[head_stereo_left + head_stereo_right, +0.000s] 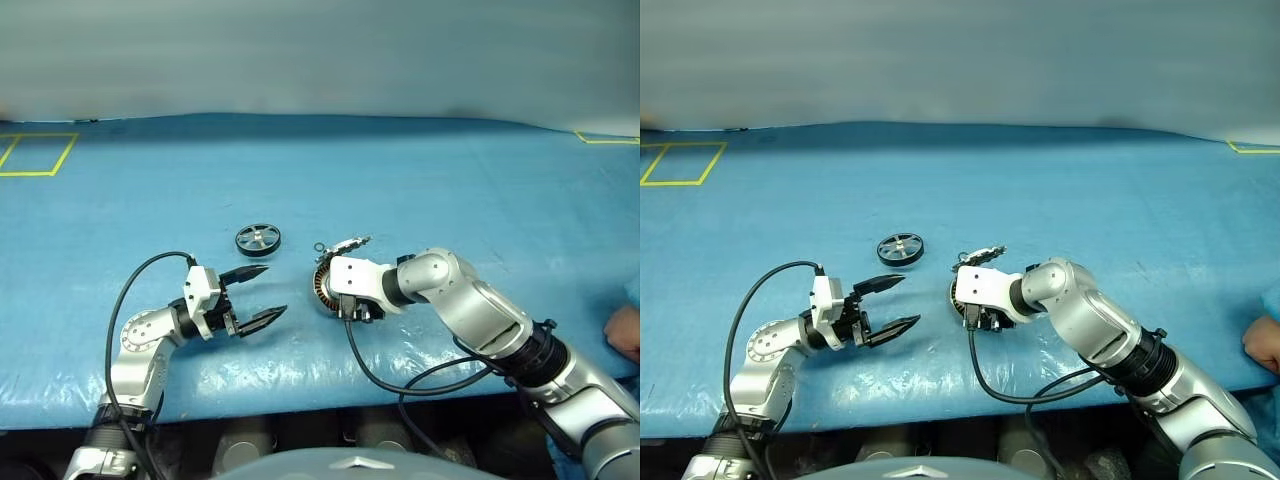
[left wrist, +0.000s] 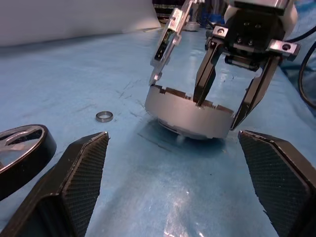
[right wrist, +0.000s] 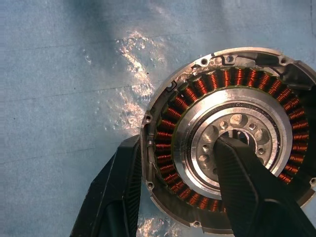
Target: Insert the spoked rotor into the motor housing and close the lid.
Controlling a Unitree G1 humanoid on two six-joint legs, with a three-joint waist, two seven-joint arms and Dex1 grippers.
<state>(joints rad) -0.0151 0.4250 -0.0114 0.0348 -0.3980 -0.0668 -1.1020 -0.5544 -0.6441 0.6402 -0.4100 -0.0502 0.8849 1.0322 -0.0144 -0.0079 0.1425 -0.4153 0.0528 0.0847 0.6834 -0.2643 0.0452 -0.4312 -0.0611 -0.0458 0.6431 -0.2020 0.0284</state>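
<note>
Copper-wound round silver motor housing (image 3: pixel 224 148) on the blue-covered table (image 1: pixel 420 180), gripped at its wall by the right gripper (image 1: pixel 345 300).
One finger sits inside, one outside; the grey metal lid (image 2: pixel 167 42) seems to stand raised. The left gripper (image 1: pixel 262 295) hangs spread and empty, the black-rimmed, silver-spoked rotor (image 1: pixel 258 239) just beyond it.

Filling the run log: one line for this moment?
left tool: open, empty, level | right tool: straddling motor housing wall, one finger inside | spoked rotor: on table, not inserted | lid: raised open
</note>
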